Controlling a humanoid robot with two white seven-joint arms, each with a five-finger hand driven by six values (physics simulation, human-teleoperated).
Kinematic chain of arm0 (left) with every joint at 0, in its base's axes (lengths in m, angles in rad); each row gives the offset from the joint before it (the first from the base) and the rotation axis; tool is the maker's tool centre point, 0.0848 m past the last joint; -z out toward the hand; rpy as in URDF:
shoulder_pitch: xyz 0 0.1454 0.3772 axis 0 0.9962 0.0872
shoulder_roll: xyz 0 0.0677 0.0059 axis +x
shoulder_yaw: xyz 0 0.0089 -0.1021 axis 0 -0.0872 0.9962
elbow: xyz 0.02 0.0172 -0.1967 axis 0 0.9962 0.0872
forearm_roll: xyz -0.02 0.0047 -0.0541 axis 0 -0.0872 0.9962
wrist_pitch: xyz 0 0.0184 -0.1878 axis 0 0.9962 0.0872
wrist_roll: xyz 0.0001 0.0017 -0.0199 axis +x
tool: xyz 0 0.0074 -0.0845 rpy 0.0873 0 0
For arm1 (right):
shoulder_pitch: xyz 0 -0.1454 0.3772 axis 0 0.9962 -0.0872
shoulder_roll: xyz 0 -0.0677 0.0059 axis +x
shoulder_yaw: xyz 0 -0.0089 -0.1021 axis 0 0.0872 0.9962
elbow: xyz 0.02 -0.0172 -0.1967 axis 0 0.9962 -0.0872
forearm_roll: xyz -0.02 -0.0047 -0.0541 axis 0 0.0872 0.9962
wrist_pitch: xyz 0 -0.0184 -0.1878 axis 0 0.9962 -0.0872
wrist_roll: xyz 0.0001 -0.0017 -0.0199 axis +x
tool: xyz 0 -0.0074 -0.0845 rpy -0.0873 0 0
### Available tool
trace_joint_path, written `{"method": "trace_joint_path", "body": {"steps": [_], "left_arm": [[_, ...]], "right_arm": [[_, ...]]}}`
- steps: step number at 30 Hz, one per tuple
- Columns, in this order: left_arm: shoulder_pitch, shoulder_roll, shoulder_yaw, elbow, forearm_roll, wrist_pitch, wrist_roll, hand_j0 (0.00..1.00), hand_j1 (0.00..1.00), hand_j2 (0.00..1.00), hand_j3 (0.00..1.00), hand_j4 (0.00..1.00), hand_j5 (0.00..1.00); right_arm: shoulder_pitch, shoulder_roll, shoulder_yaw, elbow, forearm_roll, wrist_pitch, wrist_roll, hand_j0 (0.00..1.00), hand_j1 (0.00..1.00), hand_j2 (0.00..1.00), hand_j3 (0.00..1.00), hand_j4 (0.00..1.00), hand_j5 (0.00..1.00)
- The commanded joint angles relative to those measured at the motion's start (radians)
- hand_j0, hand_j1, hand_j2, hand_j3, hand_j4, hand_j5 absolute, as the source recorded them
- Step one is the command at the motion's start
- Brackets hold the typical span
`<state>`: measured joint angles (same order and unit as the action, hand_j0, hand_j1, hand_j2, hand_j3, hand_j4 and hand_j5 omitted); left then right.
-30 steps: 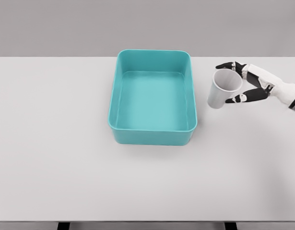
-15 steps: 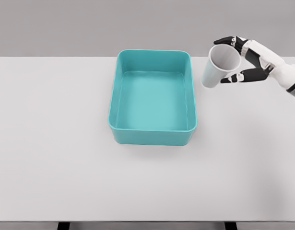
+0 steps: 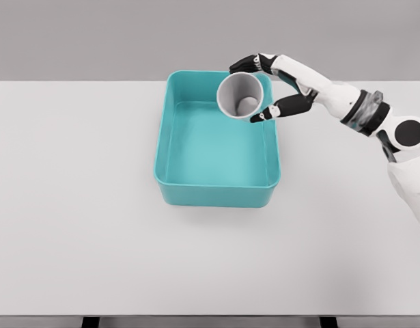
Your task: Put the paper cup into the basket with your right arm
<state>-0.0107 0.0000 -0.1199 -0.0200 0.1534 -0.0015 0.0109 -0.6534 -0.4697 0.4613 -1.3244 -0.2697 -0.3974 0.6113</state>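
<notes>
Fingers [image 3: 264,115] of right hand [image 3: 274,85] wrapped around paper cup [image 3: 240,96], cup tilted, mouth toward camera, above far right part of basket [image 3: 216,195]. Carry step nearly finished. Next: lower a little, release over basket floor.

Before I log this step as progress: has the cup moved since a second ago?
Yes. The cup, held by the right robot hand, went up and left, from beside the basket to over its far right corner.

White right arm [image 3: 346,102], black-fingered hand [image 3: 274,85], grey wrist ring, round joint
</notes>
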Motion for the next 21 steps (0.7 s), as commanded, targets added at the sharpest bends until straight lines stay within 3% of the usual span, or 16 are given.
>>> {"method": "trace_joint_path", "body": {"steps": [1,5,8,9,10,11,12,14,15,17,19,21], "left_arm": [[0.0,0.0,0.0,0.0,0.0,0.0,0.0,1.0,1.0,1.0,1.0,1.0,1.0],[0.0,0.0,0.0,0.0,0.0,0.0,0.0,1.0,1.0,1.0,1.0,1.0,1.0],[0.0,0.0,0.0,0.0,0.0,0.0,0.0,1.0,1.0,1.0,1.0,1.0,1.0],[0.0,0.0,0.0,0.0,0.0,0.0,0.0,1.0,1.0,1.0,1.0,1.0,1.0],[0.0,0.0,0.0,0.0,0.0,0.0,0.0,1.0,1.0,1.0,1.0,1.0,1.0],[0.0,0.0,-0.001,0.0,0.0,0.0,0.0,1.0,1.0,1.0,1.0,1.0,1.0],[0.0,0.0,0.0,0.0,0.0,0.0,0.0,1.0,1.0,1.0,1.0,1.0,1.0],[0.0,0.0,0.0,0.0,0.0,0.0,0.0,1.0,1.0,1.0,1.0,1.0,1.0],[0.0,0.0,-0.001,0.0,0.0,0.0,0.0,1.0,1.0,1.0,1.0,1.0,1.0],[0.0,0.0,0.0,0.0,0.0,0.0,0.0,1.0,1.0,1.0,1.0,1.0,1.0],[0.0,0.0,0.0,0.0,0.0,0.0,0.0,1.0,1.0,1.0,1.0,1.0,1.0],[0.0,0.0,0.0,0.0,0.0,0.0,0.0,1.0,1.0,1.0,1.0,1.0,1.0]], "right_arm": [[-0.009,0.042,0.036,-0.006,0.128,0.008,0.0,0.75,0.75,0.75,0.75,0.75,0.75],[-0.022,0.085,0.092,-0.044,0.38,0.02,0.0,0.75,0.75,0.75,0.75,0.75,0.75],[-0.025,0.102,0.099,-0.17,0.624,0.18,0.0,0.75,0.75,0.75,0.75,0.75,0.75],[-0.025,0.102,0.102,-0.187,0.649,0.212,0.0,0.75,0.75,0.75,0.75,0.75,0.75],[-0.025,0.102,0.1,-0.191,0.652,0.213,0.0,0.78,0.78,0.78,0.78,0.78,0.78],[-0.025,0.095,0.085,-0.208,0.649,0.209,0.0,1.0,1.0,1.0,1.0,1.0,1.0],[-0.011,0.085,-0.001,-0.231,0.585,0.193,0.0,1.0,1.0,1.0,1.0,1.0,1.0],[0.055,0.017,-0.197,-0.24,0.267,0.109,0.0,1.0,1.0,1.0,1.0,1.0,1.0],[0.121,-0.036,-0.317,-0.234,0.069,0.069,0.0,1.0,1.0,1.0,1.0,1.0,1.0],[0.253,-0.073,-0.506,-0.19,-0.129,0.058,0.0,1.0,1.0,1.0,1.0,1.0,1.0],[0.343,-0.069,-0.621,-0.171,-0.145,0.057,0.0,1.0,1.0,1.0,1.0,1.0,1.0],[0.402,-0.072,-0.633,-0.153,-0.125,0.058,0.0,1.0,1.0,1.0,1.0,1.0,1.0]]}}
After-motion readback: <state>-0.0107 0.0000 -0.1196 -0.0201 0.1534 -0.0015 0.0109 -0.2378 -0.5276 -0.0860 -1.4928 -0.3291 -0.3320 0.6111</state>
